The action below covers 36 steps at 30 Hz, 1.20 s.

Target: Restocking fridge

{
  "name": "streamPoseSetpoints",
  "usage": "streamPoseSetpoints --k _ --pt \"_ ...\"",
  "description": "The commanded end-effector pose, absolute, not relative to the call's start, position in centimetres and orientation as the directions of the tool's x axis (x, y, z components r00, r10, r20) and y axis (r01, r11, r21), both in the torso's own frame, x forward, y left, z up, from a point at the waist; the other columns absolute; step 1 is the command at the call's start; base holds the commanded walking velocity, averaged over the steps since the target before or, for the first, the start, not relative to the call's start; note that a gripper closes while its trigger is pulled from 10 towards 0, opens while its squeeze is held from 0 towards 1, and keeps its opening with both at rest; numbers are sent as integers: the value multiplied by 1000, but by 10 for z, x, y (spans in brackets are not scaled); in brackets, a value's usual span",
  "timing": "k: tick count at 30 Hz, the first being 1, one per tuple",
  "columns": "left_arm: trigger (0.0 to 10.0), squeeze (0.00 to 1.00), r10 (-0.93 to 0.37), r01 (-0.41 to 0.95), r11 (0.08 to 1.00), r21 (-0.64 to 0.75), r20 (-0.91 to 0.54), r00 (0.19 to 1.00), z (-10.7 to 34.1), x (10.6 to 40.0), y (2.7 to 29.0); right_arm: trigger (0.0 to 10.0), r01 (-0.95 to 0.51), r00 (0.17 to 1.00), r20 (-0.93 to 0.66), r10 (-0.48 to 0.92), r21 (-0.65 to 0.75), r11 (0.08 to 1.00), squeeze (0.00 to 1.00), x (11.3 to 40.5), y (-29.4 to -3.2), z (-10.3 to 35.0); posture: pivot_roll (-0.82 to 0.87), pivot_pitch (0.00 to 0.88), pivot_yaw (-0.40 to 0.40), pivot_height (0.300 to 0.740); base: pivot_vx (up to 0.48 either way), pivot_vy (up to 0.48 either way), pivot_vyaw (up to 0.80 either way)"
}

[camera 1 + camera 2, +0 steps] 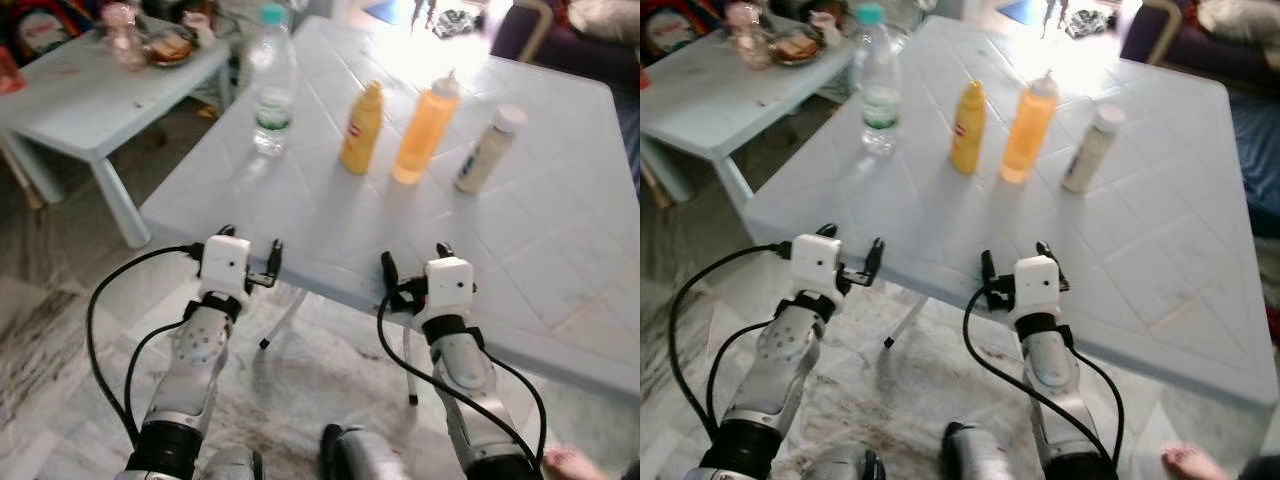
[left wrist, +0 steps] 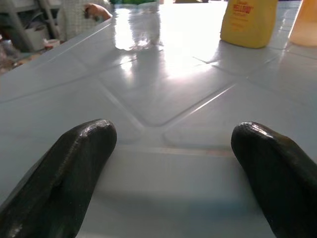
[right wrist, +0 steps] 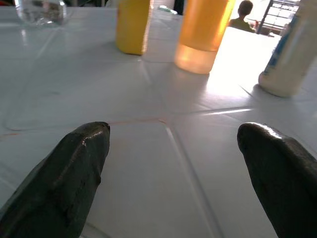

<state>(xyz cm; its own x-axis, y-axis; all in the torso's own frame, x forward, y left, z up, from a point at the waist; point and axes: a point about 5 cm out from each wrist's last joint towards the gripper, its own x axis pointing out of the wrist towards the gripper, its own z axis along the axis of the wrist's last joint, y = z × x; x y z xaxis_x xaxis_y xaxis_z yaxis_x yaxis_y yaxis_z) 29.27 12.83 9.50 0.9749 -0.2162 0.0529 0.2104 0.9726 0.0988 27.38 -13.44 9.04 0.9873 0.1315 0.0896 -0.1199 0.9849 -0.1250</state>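
Hovering spread-fingered: left gripper [image 1: 250,252], right gripper [image 1: 414,268], over glossy diamond-embossed plastic table [image 1: 560,230].

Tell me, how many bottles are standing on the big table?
4, in a row: a clear water bottle on the robot's left, then a yellow mustard bottle, an orange bottle, and a white bottle on the right.

Both head views look down from above onto the tabletop [image 1: 520,260] — each wrist view skims low across it toward the same yellow bottle [image 2: 249,22].
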Motion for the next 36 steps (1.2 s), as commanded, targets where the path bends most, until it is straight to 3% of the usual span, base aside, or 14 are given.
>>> streamPoseSetpoints --k 1,5,14,24,31,36 --pt "10000 0 -247 242 966 93 49 968 94 291 121 10000 -97 992 72 107 -135 986 0 273 -143 87 45 146 -26 740 0 0 -800" --pt "10000 0 -250 245 965 92 49 967 95 291 120 10000 -96 991 76 106 -135 986 0 274 -143 88 45 148 -26 740 0 0 -706" --pt "10000 0 -244 240 967 91 47 969 94 291 119 10000 -102 984 129 122 -157 982 0 277 -147 98 42 149 -28 740 0 0 0" --pt "10000 0 -228 222 967 123 40 973 94 287 134 10000 -54 975 197 99 -224 973 0 301 -162 120 60 146 -19 740 0 0 46" --pt "10000 0 -231 225 967 118 47 972 96 283 136 10000 -40 974 211 84 -209 977 0 294 -159 120 58 139 -13 740 0 0 676" --pt "10000 0 -218 213 971 111 36 975 93 273 143 10000 23 977 213 13 -167 986 0 278 -162 118 52 115 -5 740 49 0 0"
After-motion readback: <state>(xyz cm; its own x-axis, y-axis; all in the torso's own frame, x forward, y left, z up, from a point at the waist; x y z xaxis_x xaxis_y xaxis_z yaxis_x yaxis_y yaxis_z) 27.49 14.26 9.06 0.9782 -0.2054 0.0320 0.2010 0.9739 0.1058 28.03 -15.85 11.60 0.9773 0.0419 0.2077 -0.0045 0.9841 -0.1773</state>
